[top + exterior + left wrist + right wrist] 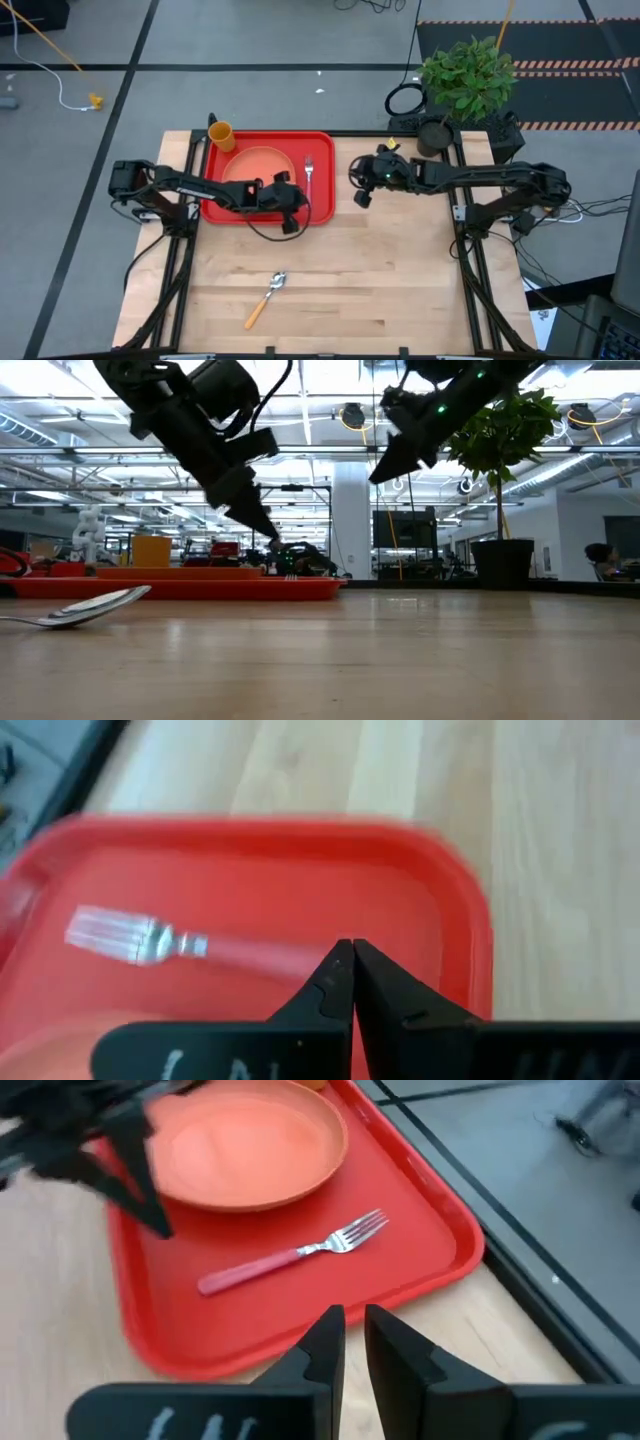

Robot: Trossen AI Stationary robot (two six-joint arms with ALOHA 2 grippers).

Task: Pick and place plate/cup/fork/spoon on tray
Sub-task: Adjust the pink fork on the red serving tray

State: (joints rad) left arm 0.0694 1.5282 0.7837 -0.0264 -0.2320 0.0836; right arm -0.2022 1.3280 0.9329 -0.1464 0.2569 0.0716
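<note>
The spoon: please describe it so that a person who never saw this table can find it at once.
Start from the red tray at the far side of the wooden table. The spoon lies alone on bare wood near the table's front edge, outside the tray. Its handle is orange, whereas the fork, lying in the tray, has a pink-red handle.

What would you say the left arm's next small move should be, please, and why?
Probably lift the left claw off the bright red plastic tray and swing it toward the orange-handled metal spoon. The round salmon plastic plate, yellow plastic cup and pink-handled fork already sit on the tray; only the spoon lies on the wooden table, and the claw is shut, empty.
</note>
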